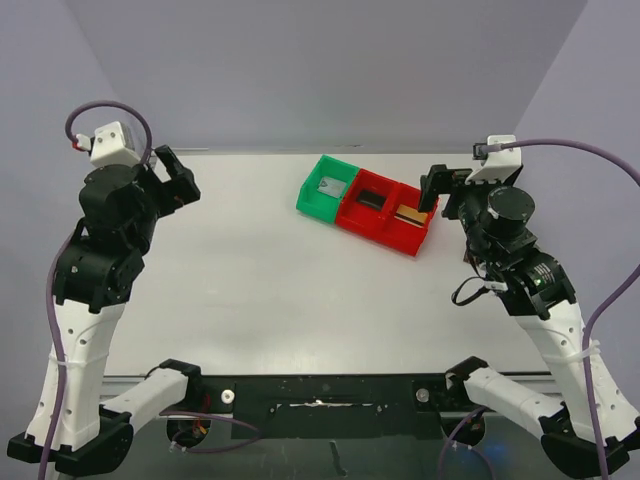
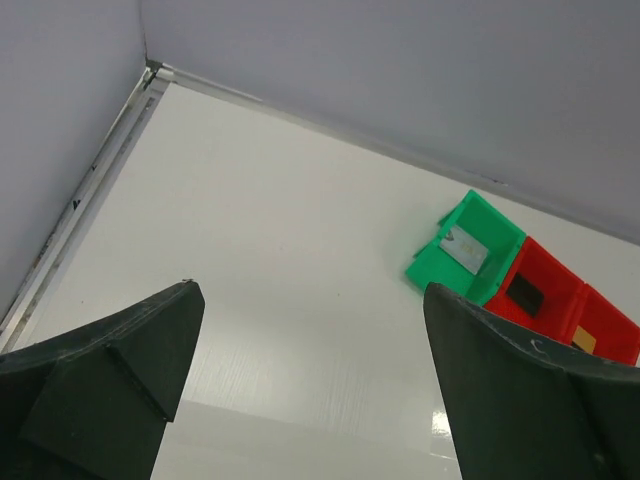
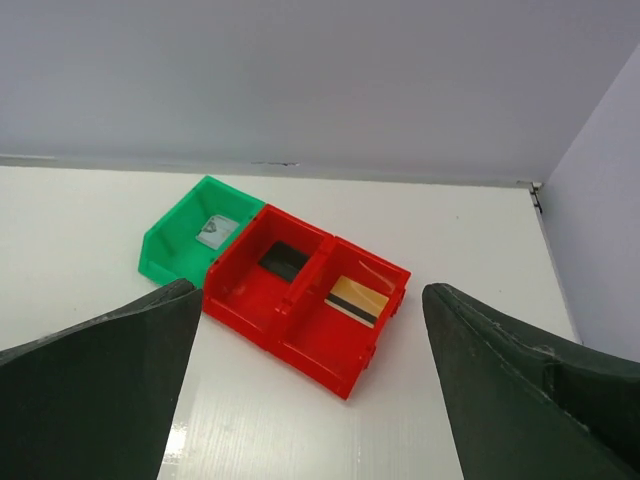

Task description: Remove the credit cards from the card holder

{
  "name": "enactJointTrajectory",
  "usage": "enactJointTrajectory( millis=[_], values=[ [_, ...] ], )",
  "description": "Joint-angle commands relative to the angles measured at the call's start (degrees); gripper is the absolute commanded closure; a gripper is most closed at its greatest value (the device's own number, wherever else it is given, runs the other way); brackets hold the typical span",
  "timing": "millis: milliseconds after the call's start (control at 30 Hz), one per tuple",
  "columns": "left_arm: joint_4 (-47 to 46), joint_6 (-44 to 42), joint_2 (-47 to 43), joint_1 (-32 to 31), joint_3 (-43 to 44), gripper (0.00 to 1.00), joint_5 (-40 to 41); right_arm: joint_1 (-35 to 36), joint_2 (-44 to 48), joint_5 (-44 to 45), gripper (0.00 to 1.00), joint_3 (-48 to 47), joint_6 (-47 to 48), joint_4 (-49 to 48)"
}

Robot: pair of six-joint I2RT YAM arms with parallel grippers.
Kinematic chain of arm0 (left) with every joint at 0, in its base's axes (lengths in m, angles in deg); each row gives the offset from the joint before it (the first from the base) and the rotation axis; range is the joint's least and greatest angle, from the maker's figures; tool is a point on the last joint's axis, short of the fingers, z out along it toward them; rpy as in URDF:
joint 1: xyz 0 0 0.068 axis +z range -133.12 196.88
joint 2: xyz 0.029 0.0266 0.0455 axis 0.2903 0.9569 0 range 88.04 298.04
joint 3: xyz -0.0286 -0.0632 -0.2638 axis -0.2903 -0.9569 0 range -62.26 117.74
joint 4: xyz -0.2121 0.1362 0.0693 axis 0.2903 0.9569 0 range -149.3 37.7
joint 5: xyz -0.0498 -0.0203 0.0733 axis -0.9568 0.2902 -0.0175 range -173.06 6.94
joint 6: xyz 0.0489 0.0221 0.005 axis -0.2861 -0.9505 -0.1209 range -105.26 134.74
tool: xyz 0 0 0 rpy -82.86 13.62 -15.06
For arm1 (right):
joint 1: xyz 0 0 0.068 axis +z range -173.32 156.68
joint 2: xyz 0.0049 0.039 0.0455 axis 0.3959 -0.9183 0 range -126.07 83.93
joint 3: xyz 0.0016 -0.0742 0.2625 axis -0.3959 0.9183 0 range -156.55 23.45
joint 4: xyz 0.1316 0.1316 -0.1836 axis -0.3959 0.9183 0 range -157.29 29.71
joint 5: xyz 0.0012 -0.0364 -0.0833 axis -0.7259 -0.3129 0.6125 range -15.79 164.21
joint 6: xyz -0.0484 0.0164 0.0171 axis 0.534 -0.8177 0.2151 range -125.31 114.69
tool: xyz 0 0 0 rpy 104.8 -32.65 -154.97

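Observation:
Three credit cards lie in a row of bins at the back right of the table: a silver-grey card [image 1: 330, 184] [image 3: 217, 230] in the green bin [image 1: 312, 198], a black card [image 1: 371, 199] [image 3: 285, 260] in the middle red bin [image 1: 352, 214], and a gold card [image 1: 408, 212] [image 3: 358, 299] in the right red bin [image 1: 415, 240]. The card holder is out of view. My left gripper [image 1: 175, 175] [image 2: 310, 288] is open and empty, raised over the far left. My right gripper [image 1: 437, 190] [image 3: 310, 290] is open and empty, just right of the bins.
The bins stand joined in a slanted row, also seen from the left wrist [image 2: 430, 270]. The table's back edge meets the grey wall [image 1: 320, 80] right behind them. A side wall [image 3: 600, 200] closes the right.

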Motion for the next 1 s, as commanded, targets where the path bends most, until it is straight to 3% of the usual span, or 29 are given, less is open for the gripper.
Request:
enactJointTrajectory(
  millis=[0, 400, 733, 967],
  values=[
    [-2.74, -0.14, -2.21, -0.09, -4.85, 0.08, -2.0, -5.2, 2.3, -5.37, 0.02, 3.6, -3.53, -1.01],
    [-6.17, -1.24, -4.52, 0.55, -25.43, 0.04, -5.04, -21.04, 3.25, -26.87, 0.02, 22.25, -16.77, -7.71],
    [-12.86, 3.36, -8.78, 3.73, -40.66, 0.03, -7.79, -10.56, -11.8, -13.17, 0.01, 20.9, -27.0, -4.78],
    [-15.41, 5.71, -13.98, 5.97, -44.92, 0.05, -8.0, -6.53, -26.93, -6.92, 0.04, 15.09, -30.83, -6.71]
  ],
)
